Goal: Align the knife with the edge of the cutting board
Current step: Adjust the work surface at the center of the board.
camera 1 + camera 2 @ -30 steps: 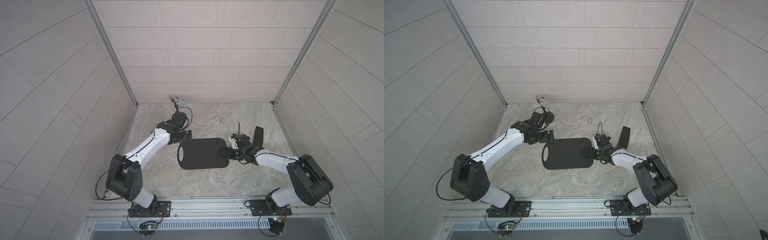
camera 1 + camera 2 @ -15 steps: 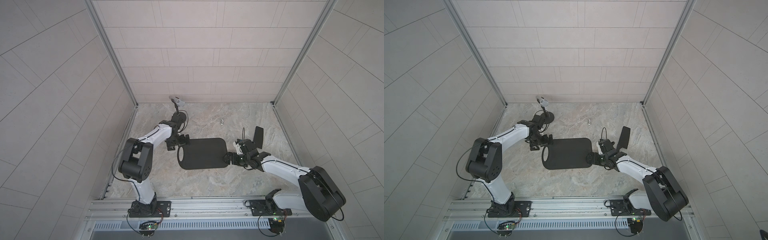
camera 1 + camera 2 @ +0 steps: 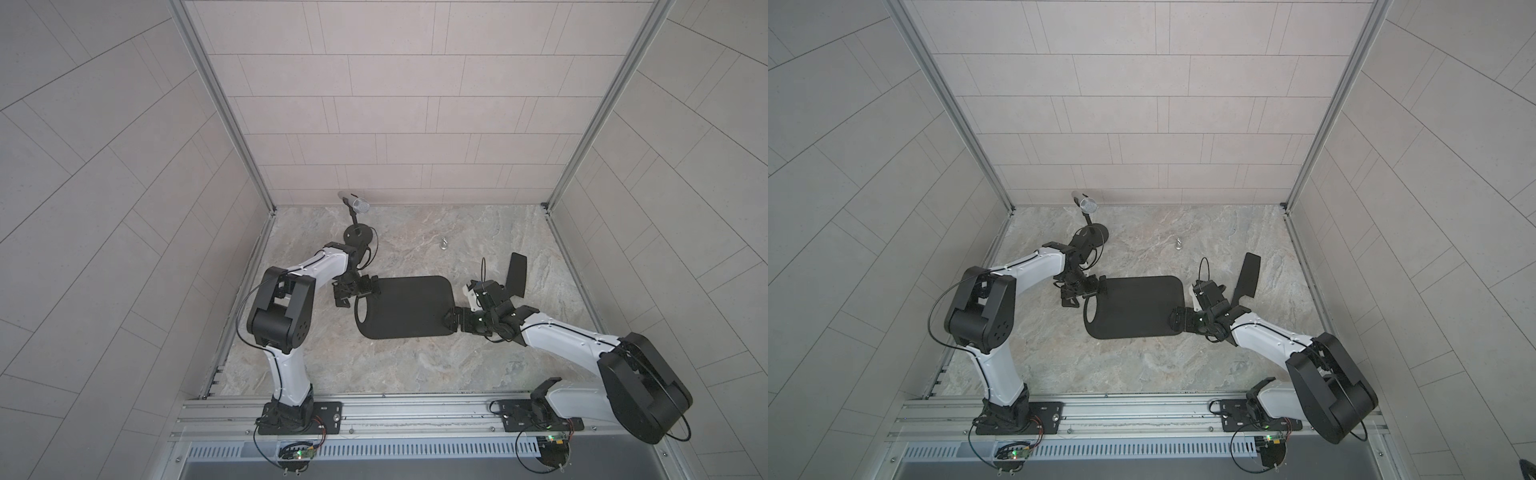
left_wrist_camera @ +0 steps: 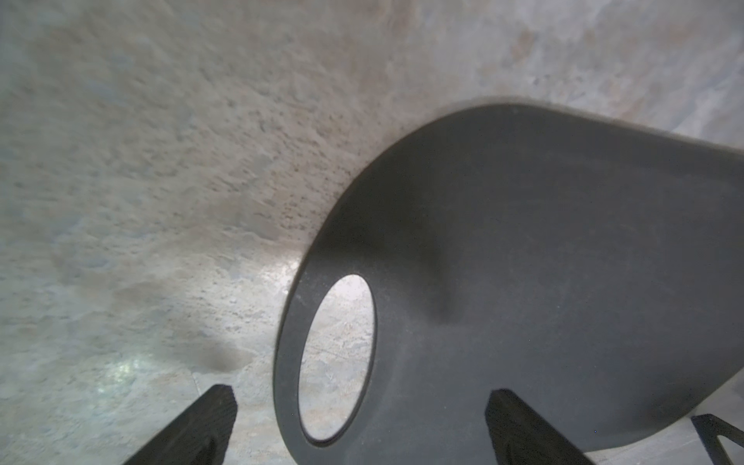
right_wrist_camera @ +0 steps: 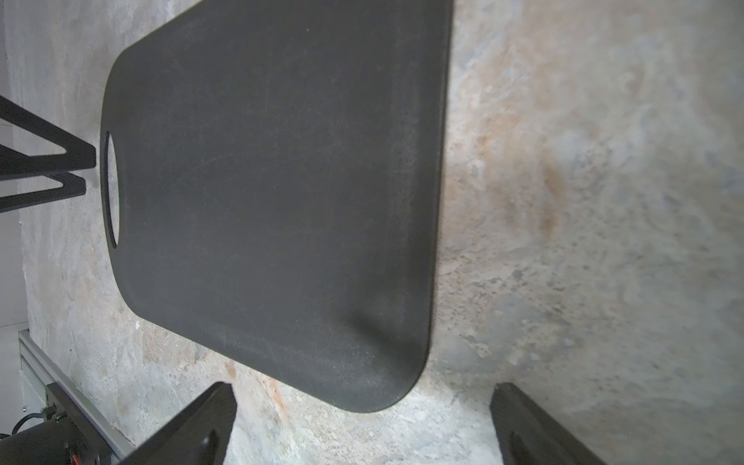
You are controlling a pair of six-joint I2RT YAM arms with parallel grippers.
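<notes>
The left arm folded its elbow back, yet the left gripper (image 3: 356, 291) stayed by the hole end of the cutting board (image 3: 405, 305), jaws wide and empty. The right gripper (image 3: 454, 323) slid along the opposite end to the near corner, also spread open and holding nothing. The knife (image 3: 516, 274) hadn't budged. It lay tilted on the table (image 3: 415, 374), clear of the board, beyond the right wrist. Alignment, I'd say, hadn't begun.
</notes>
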